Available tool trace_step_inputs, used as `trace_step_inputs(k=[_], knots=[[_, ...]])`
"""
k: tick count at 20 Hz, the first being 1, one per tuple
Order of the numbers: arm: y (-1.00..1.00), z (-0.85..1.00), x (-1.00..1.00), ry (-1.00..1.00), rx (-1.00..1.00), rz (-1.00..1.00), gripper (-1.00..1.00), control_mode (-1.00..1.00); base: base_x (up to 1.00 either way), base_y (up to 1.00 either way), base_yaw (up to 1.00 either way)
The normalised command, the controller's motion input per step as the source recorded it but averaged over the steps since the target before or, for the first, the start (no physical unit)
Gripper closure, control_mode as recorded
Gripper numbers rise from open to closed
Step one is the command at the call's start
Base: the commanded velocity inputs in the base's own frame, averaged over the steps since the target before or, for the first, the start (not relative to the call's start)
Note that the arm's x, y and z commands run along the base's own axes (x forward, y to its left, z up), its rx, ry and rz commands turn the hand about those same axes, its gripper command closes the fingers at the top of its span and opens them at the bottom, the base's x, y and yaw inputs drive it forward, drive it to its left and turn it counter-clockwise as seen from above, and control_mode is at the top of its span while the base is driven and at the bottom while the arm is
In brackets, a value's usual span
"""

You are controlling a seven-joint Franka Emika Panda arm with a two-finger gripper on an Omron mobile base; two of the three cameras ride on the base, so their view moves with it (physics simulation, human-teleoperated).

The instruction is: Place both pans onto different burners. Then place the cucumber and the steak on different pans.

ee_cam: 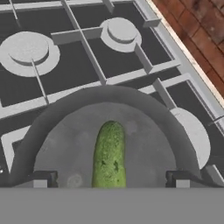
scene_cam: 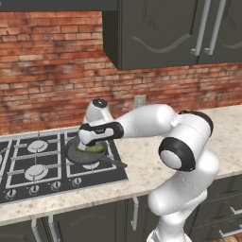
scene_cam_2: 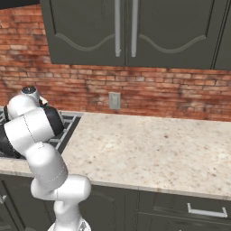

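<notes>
End effector [ee_cam: 109, 177], hand view: fingertips [ee_cam: 40, 178] spread wide, one on each side of the cucumber [ee_cam: 109, 157], neither touching it; nothing gripped. Cucumber lies flat in the pan [ee_cam: 61, 144], lengthwise between the tips, approx. centred on the pan floor.

Left base view: end effector [scene_cam: 90, 144] hangs just above that pan [scene_cam: 78, 155], which sits on a burner at the right side of the cooktop [scene_cam: 28, 189], handle [scene_cam: 115, 162] pointing toward the desk [scene_cam: 156, 160].

Handling, est.: cucumber looks light, firm, bumpy-skinned and round, so prob. apt to roll; best pinched across its middle, jaws square to the long axis. Pan looks rigid and heavier; handle or rim is the likely hold, w/ the handle giving leverage but risk of tilt.

Counts: 1 cucumber; 1 pan visible; burners [ee_cam: 27, 49], 3 in hand view (one partly under the pan). Left base view shows 2 bare rings [scene_cam: 37, 145] clearly, more cut off at the left edge. Steak and 2nd pan: cannot place.
</notes>
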Motion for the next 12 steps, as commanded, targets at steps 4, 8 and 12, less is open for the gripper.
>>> trace_step_inputs(k=[4,8,12], knots=[[0.00,0.61,-0.42,0.00,0.00,-0.01,-1.00,-1.00,0.00,0.00,0.00],[0.00,0.50,-0.71,0.00,0.03,-0.17,-1.00,-1.00,0.00,0.00,0.00],[0.07,0.73,-0.71,0.00,0.08,-0.25,-1.00,-1.00,0.00,0.00,0.00]])
